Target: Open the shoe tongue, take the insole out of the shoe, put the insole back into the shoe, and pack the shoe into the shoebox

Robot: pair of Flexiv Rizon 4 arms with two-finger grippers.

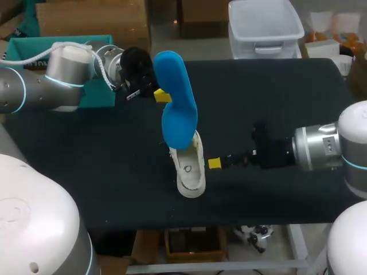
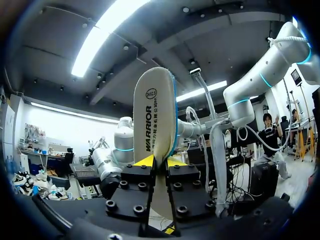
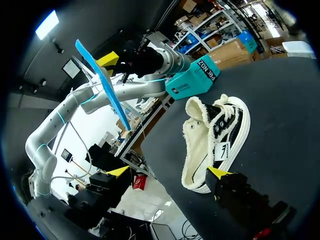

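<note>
While the dark surface (image 1: 287,97) carries a teal shoebox (image 3: 192,80) at its edge and a canvas sneaker (image 1: 190,172) near mid-table, the blue insole (image 1: 176,103) stands in the air, clamped between the left gripper's (image 2: 160,162) fingers. The right gripper (image 3: 168,172), just beside the sneaker, has its fingers spread wide and holds nothing.

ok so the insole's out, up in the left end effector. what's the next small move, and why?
Probably lower the insole end-first toward the shoe opening. The left end effector is shut on it, holding it upright in the air above the shoe, which stands on its sole. The right end effector sits open beside the shoe, placed to steady it.
</note>
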